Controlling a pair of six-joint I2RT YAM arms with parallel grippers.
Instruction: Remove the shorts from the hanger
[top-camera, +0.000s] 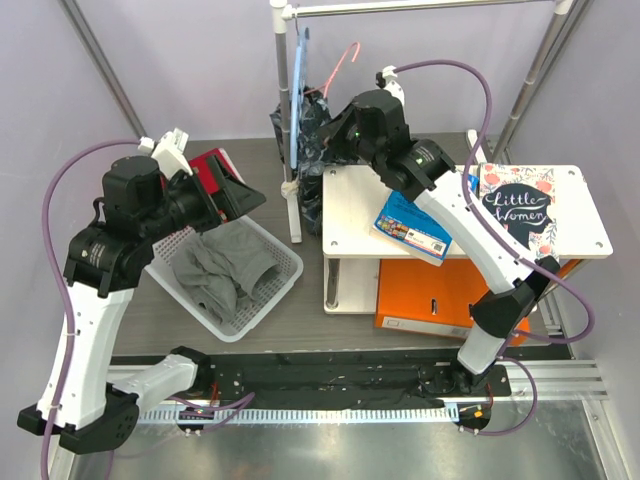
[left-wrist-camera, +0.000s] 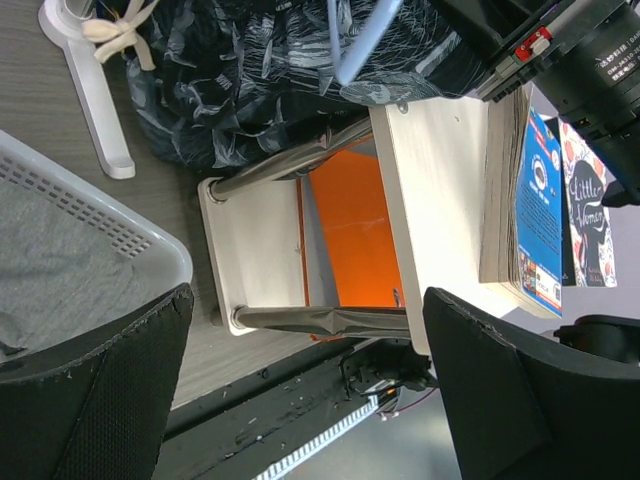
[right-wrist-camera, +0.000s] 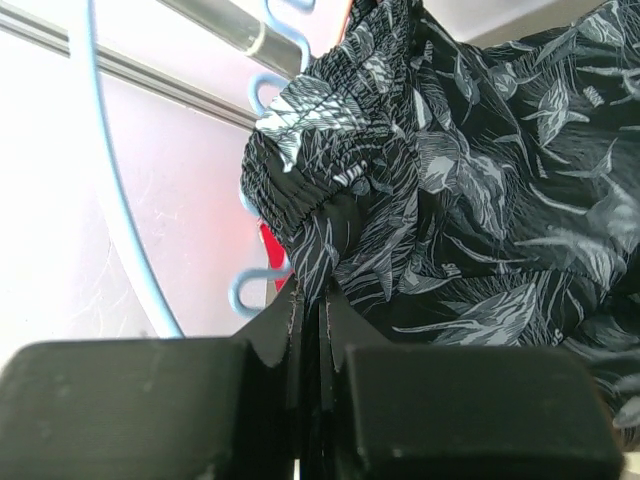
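Right gripper (right-wrist-camera: 312, 322) pinches the shorts (right-wrist-camera: 470, 190) just below the elastic waistband, near the hanger (top-camera: 346, 56). Left gripper (left-wrist-camera: 305, 330) is spread by the white basket (left-wrist-camera: 150, 250).

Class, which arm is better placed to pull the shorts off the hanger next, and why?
Right. The right arm's fingers are shut on the shorts near the elastic waistband; the left arm's fingers are open by the basket, apart from the shorts.

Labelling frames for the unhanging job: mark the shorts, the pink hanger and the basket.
shorts (right-wrist-camera: 480, 200): right wrist view, on the printed fabric right of the waistband.
hanger (top-camera: 343, 68): top view, on the pink wire under its hook.
basket (top-camera: 268, 305): top view, on its near right wall.
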